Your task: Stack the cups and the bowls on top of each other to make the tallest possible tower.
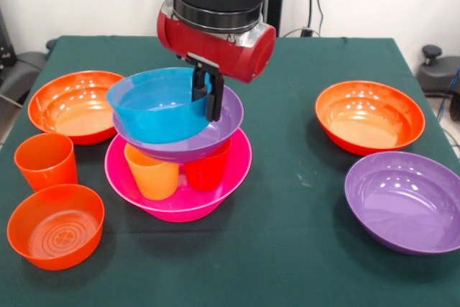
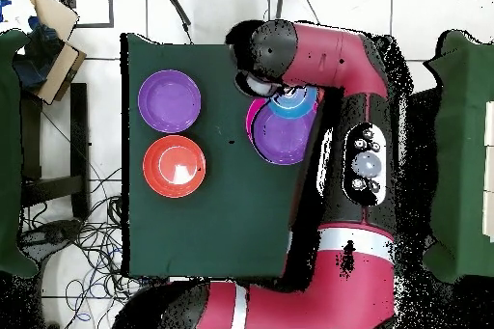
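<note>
While the tower [image 1: 180, 177] already has its pink bowl [image 1: 237, 167], two cups inside, a purple bowl [image 1: 226, 116] and the tilted blue bowl [image 1: 154, 106], the tool [image 1: 205, 91] is clamped on the blue rim; four bowls and one cup wait on the surface [image 1: 287, 235].

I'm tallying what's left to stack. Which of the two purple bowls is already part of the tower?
The purple bowl resting on the cups inside the pink bowl, with the blue bowl on it. The other purple bowl sits alone on the table.
</note>
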You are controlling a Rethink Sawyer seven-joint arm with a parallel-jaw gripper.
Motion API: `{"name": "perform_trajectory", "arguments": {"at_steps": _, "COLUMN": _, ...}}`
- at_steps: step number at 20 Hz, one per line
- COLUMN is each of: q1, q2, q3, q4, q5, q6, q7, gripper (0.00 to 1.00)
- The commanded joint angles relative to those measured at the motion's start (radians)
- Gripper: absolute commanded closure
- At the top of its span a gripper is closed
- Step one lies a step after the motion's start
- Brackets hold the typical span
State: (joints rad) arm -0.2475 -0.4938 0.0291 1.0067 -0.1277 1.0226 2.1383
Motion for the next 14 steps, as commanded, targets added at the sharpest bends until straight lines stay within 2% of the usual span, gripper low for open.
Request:
{"name": "perform_trajectory", "arguments": {"at_steps": 1, "q1": 0.025, "q2": 0.009, "q3": 0.046, "q4": -0.017, "q5": -0.018, "q6": 0.099, "q7": -0.029, "gripper": 1.0}}
{"name": "perform_trajectory", "arguments": {"at_steps": 4, "q1": 0.024, "q2": 0.009, "q3": 0.047, "q4": -0.001, "q5": 0.005, "q6": 0.122, "q7": -0.005, "gripper": 1.0}}
{"name": "perform_trajectory", "arguments": {"at_steps": 7, "q1": 0.028, "q2": -0.003, "q3": 0.037, "q4": 0.037, "q5": 0.019, "q6": 0.103, "q7": 0.022, "gripper": 1.0}}
{"name": "perform_trajectory", "arguments": {"at_steps": 10, "q1": 0.035, "q2": -0.013, "q3": 0.024, "q4": 0.066, "q5": 0.019, "q6": 0.075, "q7": 0.037, "gripper": 1.0}}
{"name": "perform_trajectory", "arguments": {"at_steps": 14, "q1": 0.035, "q2": -0.048, "q3": 0.014, "q4": 0.163, "q5": 0.028, "q6": 0.005, "q7": 0.05, "gripper": 1.0}}
